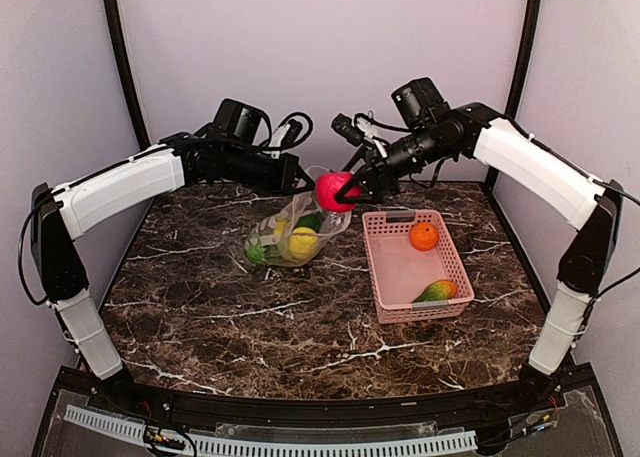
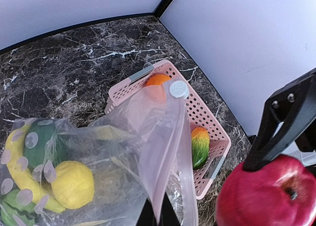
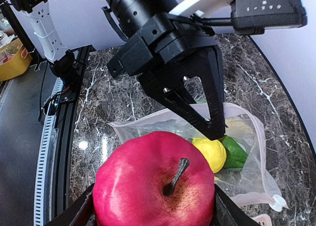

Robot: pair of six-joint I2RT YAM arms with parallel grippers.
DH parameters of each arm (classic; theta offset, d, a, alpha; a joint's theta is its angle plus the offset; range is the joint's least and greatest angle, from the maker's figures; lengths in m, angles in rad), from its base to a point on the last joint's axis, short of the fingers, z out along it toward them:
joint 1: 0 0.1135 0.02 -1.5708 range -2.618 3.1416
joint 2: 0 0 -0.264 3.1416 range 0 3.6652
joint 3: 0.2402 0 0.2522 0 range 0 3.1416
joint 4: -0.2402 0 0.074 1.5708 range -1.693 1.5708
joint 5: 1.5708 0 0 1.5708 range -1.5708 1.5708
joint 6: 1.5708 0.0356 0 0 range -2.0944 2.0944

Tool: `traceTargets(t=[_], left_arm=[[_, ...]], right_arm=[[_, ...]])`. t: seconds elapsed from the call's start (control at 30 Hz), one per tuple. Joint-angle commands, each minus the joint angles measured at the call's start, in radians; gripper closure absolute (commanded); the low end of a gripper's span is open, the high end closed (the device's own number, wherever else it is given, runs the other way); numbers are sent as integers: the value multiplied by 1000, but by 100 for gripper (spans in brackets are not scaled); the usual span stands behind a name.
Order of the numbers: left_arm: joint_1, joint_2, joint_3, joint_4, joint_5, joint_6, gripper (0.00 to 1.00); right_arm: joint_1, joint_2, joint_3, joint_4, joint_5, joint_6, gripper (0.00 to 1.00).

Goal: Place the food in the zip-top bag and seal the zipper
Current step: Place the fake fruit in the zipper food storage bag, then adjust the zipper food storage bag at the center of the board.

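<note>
The clear dotted zip-top bag [image 1: 292, 235] lies at the table's middle back, its mouth lifted. My left gripper [image 1: 306, 185] is shut on one mouth edge; in the left wrist view the fingertips [image 2: 159, 217] pinch the film beside the zipper strip [image 2: 183, 157]. The bag holds a lemon [image 2: 73, 184], a banana [image 2: 17, 171] and green pieces [image 2: 42, 147]. My right gripper [image 1: 345, 190] is shut on the red-pink fruit [image 3: 153, 186], held just above the bag's open mouth [image 3: 148, 124]. An orange [image 1: 423, 236] and the orange-green mango [image 1: 436, 291] lie in the basket.
The pink lattice basket [image 1: 372, 267] stands right of the bag, close to it. The two grippers are almost touching above the bag's mouth. Grey walls close the back and sides. The dark marble table [image 1: 250, 317] stretches toward the front.
</note>
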Motion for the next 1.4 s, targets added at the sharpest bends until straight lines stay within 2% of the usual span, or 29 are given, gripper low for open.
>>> traceTargets(t=[0.0, 0.23, 0.4, 0.57, 0.7, 0.83, 0.87, 0.9, 1.17, 1.3, 1.37], left_arm=[[-6, -4, 36, -12, 15, -6, 99], [-8, -9, 28, -21, 12, -5, 99], [-8, -12, 18, -15, 15, -5, 99], [-8, -17, 9, -12, 13, -9, 99], [-8, -34, -11, -7, 9, -4, 99], [-8, -42, -28, -1, 10, 4, 99], [-8, -43, -31, 3, 15, 5, 99], [-8, -42, -35, 9, 23, 5, 99], [-8, -48, -40, 42, 61, -6, 99], [-8, -117, -63, 166, 123, -61, 99], [-7, -160, -72, 190, 84, -45, 99]], right_arm=[[23, 42, -5, 50, 9, 13, 37], [42, 89, -36, 104, 95, 17, 37], [66, 151, 25, 102, 149, 22, 35], [85, 214, 93, 93, 194, 33, 29], [87, 245, 136, 62, 180, 46, 21], [85, 206, 147, 34, 137, 56, 15], [85, 191, 145, 31, 126, 59, 4], [85, 177, 146, 27, 115, 61, 2], [50, 54, 149, -25, 118, 78, 1], [-68, -28, 69, 32, 128, 130, 1], [-139, -49, 44, 35, 119, 134, 1]])
